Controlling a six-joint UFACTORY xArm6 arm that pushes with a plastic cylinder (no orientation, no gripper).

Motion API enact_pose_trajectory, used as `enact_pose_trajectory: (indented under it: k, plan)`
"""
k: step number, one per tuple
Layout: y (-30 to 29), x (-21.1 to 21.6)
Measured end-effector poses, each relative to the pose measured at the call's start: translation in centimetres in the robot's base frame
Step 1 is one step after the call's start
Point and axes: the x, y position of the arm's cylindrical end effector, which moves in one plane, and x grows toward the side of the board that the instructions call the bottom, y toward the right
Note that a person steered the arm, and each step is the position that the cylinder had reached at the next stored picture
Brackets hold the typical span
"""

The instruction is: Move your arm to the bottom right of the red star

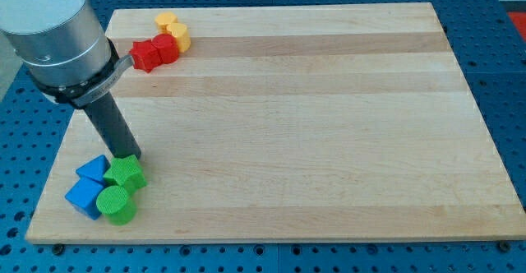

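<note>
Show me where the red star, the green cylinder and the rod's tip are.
red star (pixel 145 56), camera view, on its top face.
green cylinder (pixel 114 200), camera view, on its round top.
my tip (pixel 132 155), camera view, at the rod's very end, touching the green star (pixel 126 173).

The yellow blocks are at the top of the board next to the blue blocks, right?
Not quite. In the camera view the yellow blocks are at the top of the board, but next to the red blocks. The blue blocks sit at the bottom left.

Broad open wooden board (pixel 312 125); red star block (pixel 145 55) crowded by red (pixel 167 48) and yellow blocks (pixel 174 28) on its right; lower-right approach clear.
</note>
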Motion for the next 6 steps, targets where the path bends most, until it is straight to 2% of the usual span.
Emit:
enact_pose_trajectory:
  k: [1, 2, 3, 5, 6]
  plan:
    - [0.0, -3.3]
    - [0.0, -10.8]
    - [0.1, -16.0]
    - [0.1, -16.2]
    - [2.7, -14.4]
